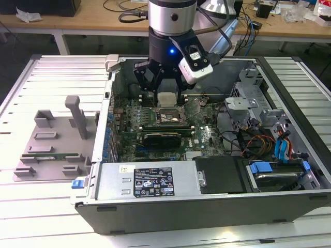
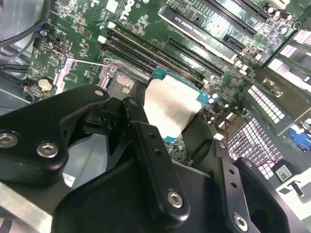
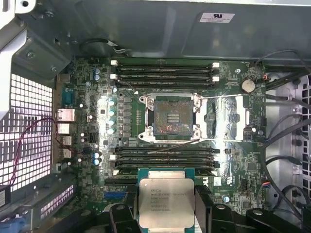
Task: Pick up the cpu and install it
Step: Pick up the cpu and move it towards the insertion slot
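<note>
The cpu (image 1: 166,99) is a flat square chip with a silver top and a thin green edge. My gripper (image 1: 166,96) is shut on it, with one black finger on each side. It hangs inside the open computer case, a little above the motherboard (image 1: 207,135) and close to the open socket (image 1: 168,115). In the first wrist view the cpu (image 3: 166,201) is apart from the bare socket (image 3: 171,118), and several memory slots (image 3: 165,159) lie between them. In the second wrist view the cpu (image 2: 170,104) sits between the black fingers (image 2: 137,127), beside the socket (image 2: 121,85).
The case walls (image 1: 106,121) ring the board. A power supply box (image 1: 145,181) lies along the near side. Drive bays with blue tabs (image 1: 282,147) and loose cables (image 1: 248,142) are at the exterior view's right. A grey fixture (image 1: 51,142) stands on the table outside the case.
</note>
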Robot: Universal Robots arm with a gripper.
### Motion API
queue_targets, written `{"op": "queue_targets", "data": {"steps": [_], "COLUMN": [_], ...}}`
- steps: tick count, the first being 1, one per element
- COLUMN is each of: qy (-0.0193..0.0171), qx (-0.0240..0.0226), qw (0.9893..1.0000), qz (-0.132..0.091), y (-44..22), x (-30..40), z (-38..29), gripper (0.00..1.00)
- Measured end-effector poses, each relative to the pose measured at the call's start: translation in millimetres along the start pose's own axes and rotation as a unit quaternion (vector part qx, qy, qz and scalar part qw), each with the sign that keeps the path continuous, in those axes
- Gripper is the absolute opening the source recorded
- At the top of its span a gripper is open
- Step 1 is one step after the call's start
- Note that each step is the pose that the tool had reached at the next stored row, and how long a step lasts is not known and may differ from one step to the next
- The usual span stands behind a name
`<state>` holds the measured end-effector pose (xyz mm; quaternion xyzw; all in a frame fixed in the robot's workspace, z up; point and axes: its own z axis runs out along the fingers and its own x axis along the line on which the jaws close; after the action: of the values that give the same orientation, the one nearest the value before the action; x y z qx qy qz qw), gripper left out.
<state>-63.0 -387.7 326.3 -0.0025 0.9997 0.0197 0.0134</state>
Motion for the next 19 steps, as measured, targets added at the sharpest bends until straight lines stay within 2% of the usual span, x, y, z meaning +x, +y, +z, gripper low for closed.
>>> {"op": "queue_targets", "data": {"steps": [2,4,10,19], "qy": [0.0,0.0,0.0,0.0], "qx": [0.0,-0.0001,-0.0002,-0.0003], "qw": [1.0,1.0,1.0,1.0], "qz": [0.0,0.0,0.0,0.0], "y": [7.8,9.3,10.4,10.6], "x": [0.1,0.2,0.4,0.4], "z": [7.8,12.2,17.5,18.9], "gripper": [0.55,0.55,0.55,0.55]}}
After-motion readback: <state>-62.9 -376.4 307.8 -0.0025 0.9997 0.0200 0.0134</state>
